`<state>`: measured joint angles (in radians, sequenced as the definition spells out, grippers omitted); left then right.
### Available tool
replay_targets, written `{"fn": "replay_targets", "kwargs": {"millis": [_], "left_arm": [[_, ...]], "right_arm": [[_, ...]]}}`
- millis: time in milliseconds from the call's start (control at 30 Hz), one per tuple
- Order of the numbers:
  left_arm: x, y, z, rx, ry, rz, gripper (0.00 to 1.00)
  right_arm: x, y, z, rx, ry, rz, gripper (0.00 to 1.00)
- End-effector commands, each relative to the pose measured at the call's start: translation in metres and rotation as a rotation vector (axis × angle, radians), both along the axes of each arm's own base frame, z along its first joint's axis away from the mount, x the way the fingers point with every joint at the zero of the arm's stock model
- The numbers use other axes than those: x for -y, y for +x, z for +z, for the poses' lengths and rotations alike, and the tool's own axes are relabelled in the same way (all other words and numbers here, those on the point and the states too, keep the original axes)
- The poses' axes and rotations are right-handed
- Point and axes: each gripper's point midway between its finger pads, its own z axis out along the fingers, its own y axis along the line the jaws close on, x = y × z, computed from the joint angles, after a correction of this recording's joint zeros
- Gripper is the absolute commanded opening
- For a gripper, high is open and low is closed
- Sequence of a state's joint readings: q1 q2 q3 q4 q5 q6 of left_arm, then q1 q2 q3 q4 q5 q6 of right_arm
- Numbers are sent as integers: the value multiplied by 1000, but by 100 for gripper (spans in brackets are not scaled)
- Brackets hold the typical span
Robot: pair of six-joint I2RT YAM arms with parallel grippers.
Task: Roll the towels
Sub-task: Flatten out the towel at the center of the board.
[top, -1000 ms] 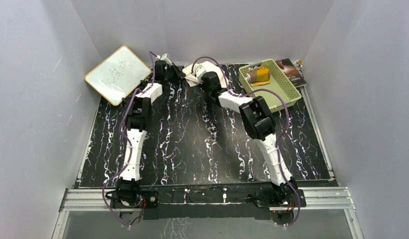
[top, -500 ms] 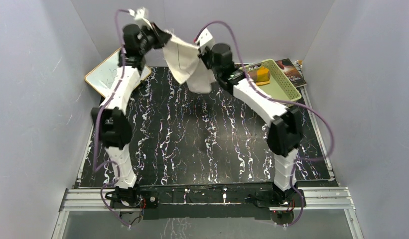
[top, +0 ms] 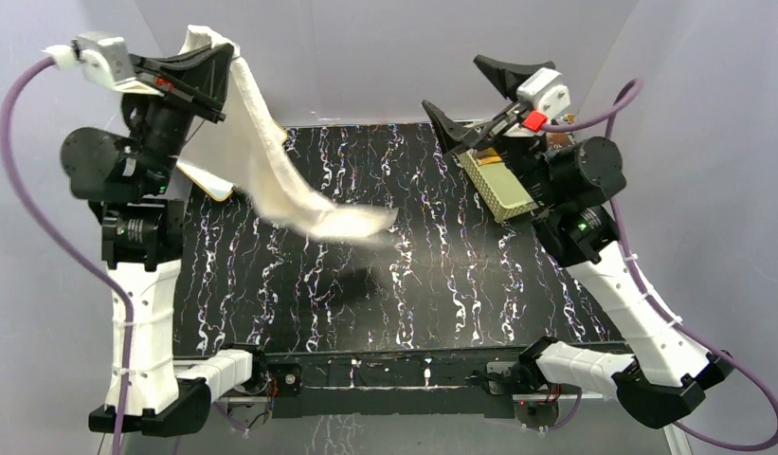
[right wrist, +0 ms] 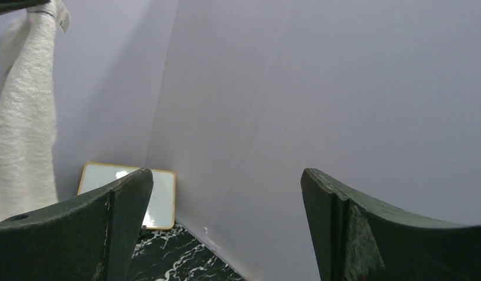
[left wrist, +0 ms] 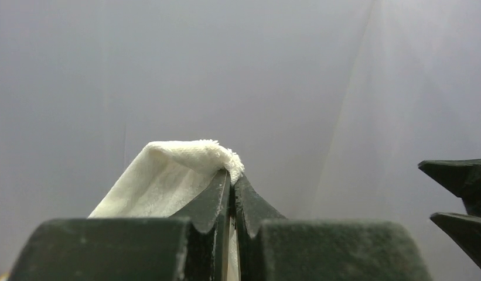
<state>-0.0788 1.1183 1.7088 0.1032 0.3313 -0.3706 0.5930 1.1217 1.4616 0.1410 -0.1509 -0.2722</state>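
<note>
Room: pale grey walls point(top: 385, 57) enclose a black, white-veined surface point(top: 442, 284).
Top view, left tool point(top: 222, 64): raised high over the surface's far-left corner, clenched on one end of the cream towel point(top: 271, 171).
Top view, towel: hangs from that pinch as a long strip, and its loose lower end trails out above the middle of the surface. Whether the end touches the surface cannot be told.
Top view, right tool point(top: 475, 95): raised over the surface's far-right side, fingers spread wide, released, nothing between them.
Top view, other things: a green basket point(top: 498, 185) sits at the surface's far right, partly hidden by the right arm. A whiteboard point(top: 212, 188) edge shows behind the towel.
Left wrist view: left tool point(left wrist: 232, 182) pressed together, with the towel point(left wrist: 167, 170) edge nipped at the tips and wall behind.
Right wrist view: right tool point(right wrist: 226, 175) gaping and empty. The towel point(right wrist: 27, 117) hangs at the far left above the whiteboard point(right wrist: 132, 193), which lies at the surface's corner.
</note>
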Motion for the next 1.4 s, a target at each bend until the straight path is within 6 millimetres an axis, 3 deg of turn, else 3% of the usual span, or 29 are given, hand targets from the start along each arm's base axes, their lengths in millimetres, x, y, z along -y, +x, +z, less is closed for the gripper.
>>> {"fn": "replay_targets", "kwargs": {"millis": [0,133,233,300,367,500,567,700,800,867,900,1000,1100,1267,1300,1333,1367], "left_arm": [[0,98,-136,-406,66,47,0],[2,120,-190,-540,117,43,0],[-4,126,-209,-590,151,77,0],[-5,127,-207,-591,170,88,0],[-4,128,-200,-586,182,81,0],[22,123,-178,-544,167,-69,0],[47,116,-165,-502,166,-166,0],[150,80,-148,-409,271,-403,0],[230,35,-129,-323,352,-621,0],[260,20,-123,-308,373,-685,0],[264,21,-120,-309,372,-677,0],[248,44,-106,-325,353,-505,0],[217,62,-91,-320,350,-298,0],[161,75,-69,-310,364,-6,0],[152,74,-65,-305,365,33,0],[143,73,-60,-301,363,65,0],[137,71,-58,-300,362,89,0]], "right_arm": [[-33,37,-82,-215,-77,50,98],[-53,53,-165,-438,-156,88,98],[-71,52,-230,-550,-200,122,98],[-81,48,-265,-606,-242,136,98],[-85,48,-283,-637,-265,140,98],[-83,45,-292,-651,-274,138,98],[-82,44,-290,-647,-272,139,98],[-78,39,-289,-642,-268,139,98],[-70,29,-288,-633,-262,139,98],[-66,25,-281,-617,-251,139,98],[-65,24,-278,-608,-245,140,98],[-63,22,-271,-594,-236,140,98],[-63,21,-269,-590,-233,141,98],[-65,25,-271,-598,-238,140,98],[-11,72,-253,-619,8,-248,98],[2,82,-248,-613,76,-335,98],[2,86,-252,-625,82,-351,98]]}}
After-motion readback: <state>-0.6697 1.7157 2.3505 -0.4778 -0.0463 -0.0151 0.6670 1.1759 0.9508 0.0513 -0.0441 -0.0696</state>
